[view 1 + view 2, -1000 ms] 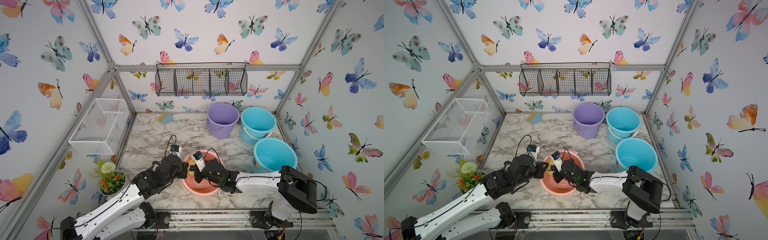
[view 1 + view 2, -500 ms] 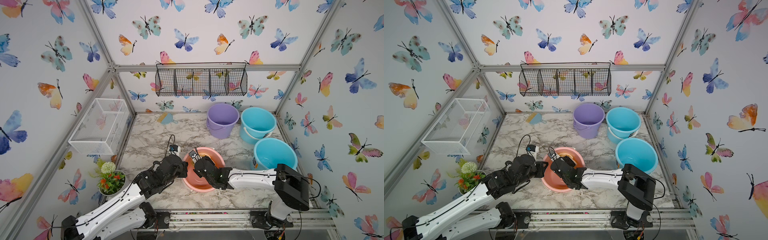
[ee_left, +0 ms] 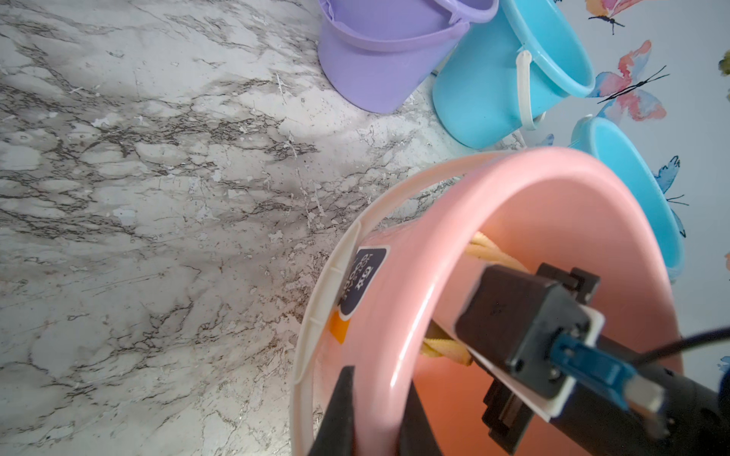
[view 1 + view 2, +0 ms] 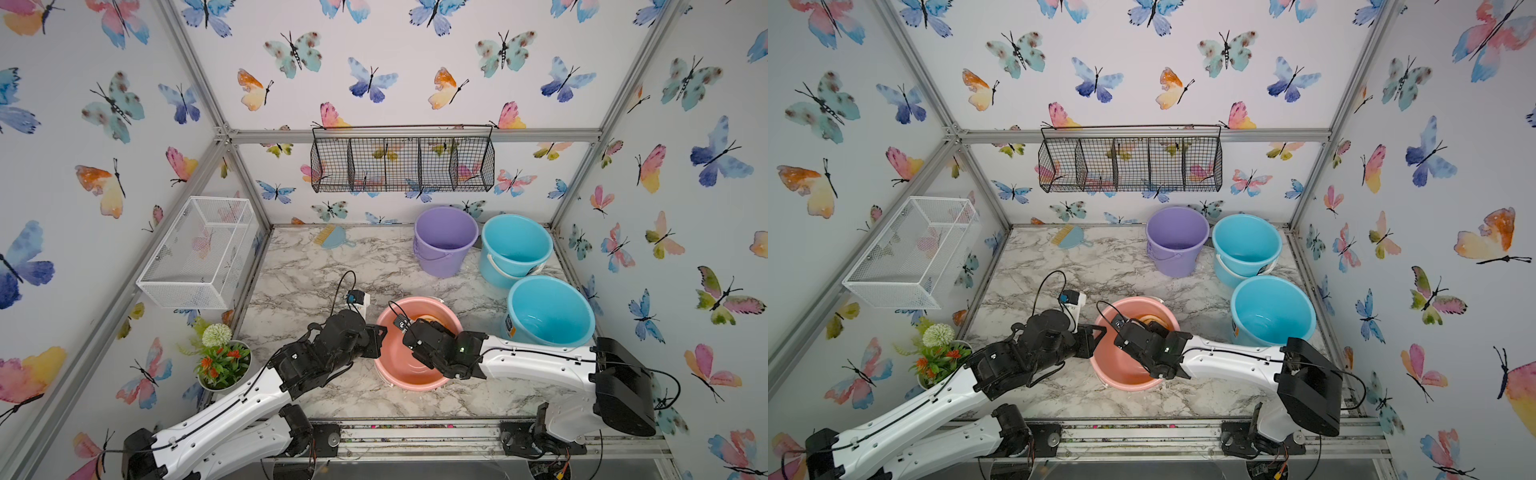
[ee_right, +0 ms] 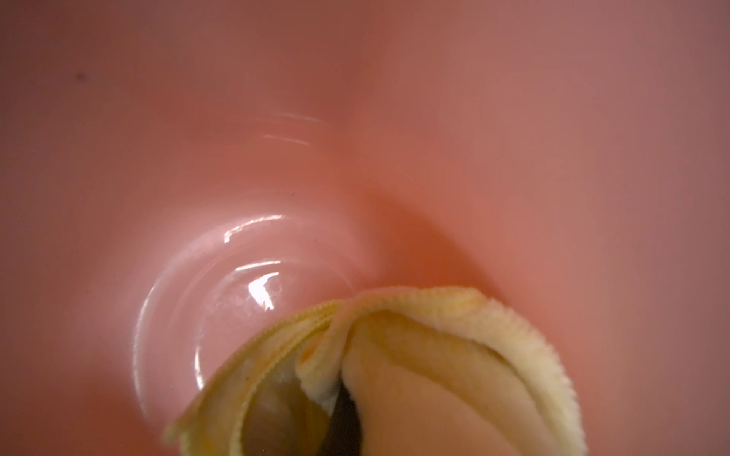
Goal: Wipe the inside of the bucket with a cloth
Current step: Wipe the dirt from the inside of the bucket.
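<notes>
Right wrist: cloth (image 5: 454, 355) enfolds right hand (image 5: 344, 418).

Both top views are being lit brightly and evenly, with only soft shadows being cast on the marble tabletop (image 4: 316, 266). In the right wrist view, glare arcs are being reflected off the pink bucket (image 5: 197, 118), and the cloth (image 5: 454, 395) is being rendered with its folds clearly visible.

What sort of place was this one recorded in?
Probably a staged robot test booth, not a real room: butterfly-papered wall panels in a silver aluminium frame, a marble-pattern tabletop, and white robot arms mounted at its front edge.
</notes>
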You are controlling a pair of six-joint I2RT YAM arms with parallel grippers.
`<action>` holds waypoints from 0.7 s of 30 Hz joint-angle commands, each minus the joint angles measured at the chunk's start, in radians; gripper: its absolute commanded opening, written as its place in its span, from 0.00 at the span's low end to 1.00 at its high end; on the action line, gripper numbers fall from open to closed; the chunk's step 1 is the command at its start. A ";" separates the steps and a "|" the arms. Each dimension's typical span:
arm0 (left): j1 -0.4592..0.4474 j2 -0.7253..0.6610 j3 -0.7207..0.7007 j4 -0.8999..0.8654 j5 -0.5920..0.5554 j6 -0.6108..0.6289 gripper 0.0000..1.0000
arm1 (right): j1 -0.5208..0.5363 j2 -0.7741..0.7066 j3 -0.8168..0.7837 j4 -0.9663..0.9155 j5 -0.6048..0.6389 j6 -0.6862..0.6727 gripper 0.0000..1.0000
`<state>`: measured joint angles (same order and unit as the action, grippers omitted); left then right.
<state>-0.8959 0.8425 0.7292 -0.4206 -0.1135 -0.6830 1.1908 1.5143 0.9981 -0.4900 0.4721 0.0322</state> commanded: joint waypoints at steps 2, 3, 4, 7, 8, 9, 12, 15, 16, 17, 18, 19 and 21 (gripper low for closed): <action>0.008 -0.013 0.009 -0.027 -0.026 0.023 0.00 | -0.017 0.023 0.045 -0.284 -0.191 0.034 0.02; 0.007 -0.014 0.009 -0.027 -0.026 0.026 0.00 | -0.017 0.026 0.053 -0.303 -0.230 0.040 0.02; 0.008 -0.014 0.009 -0.029 -0.030 0.032 0.00 | -0.016 0.028 0.064 -0.316 -0.279 0.045 0.02; 0.008 -0.017 0.009 -0.044 -0.040 0.044 0.00 | -0.017 0.050 0.103 -0.344 -0.413 0.058 0.02; 0.007 -0.020 0.008 -0.046 -0.041 0.046 0.00 | -0.016 0.058 0.111 -0.346 -0.448 0.065 0.02; 0.008 -0.020 0.006 -0.047 -0.043 0.048 0.00 | -0.017 0.068 0.122 -0.340 -0.517 0.069 0.02; 0.007 -0.023 0.005 -0.048 -0.042 0.051 0.00 | -0.016 0.072 0.114 -0.260 -0.688 0.082 0.02; 0.008 -0.031 0.000 -0.045 -0.042 0.047 0.00 | -0.019 0.049 0.060 -0.109 -0.847 0.099 0.02; 0.008 -0.034 -0.005 -0.041 -0.041 0.045 0.00 | -0.018 0.044 0.041 -0.058 -0.876 0.109 0.02; 0.008 -0.037 -0.007 -0.037 -0.040 0.043 0.00 | -0.019 0.041 0.023 -0.010 -0.900 0.119 0.02; 0.008 -0.039 -0.011 -0.036 -0.038 0.042 0.00 | -0.018 0.041 0.001 0.046 -0.920 0.133 0.02; 0.008 -0.039 -0.013 -0.034 -0.036 0.042 0.00 | -0.018 0.046 -0.015 0.098 -0.936 0.145 0.02; 0.007 -0.037 -0.014 -0.035 -0.032 0.041 0.00 | -0.018 0.059 -0.036 0.188 -0.954 0.168 0.02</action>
<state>-0.8974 0.8238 0.7197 -0.5064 -0.1036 -0.6277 1.1656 1.5726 0.9962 -0.4519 -0.3420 0.1524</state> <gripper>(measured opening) 0.142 0.090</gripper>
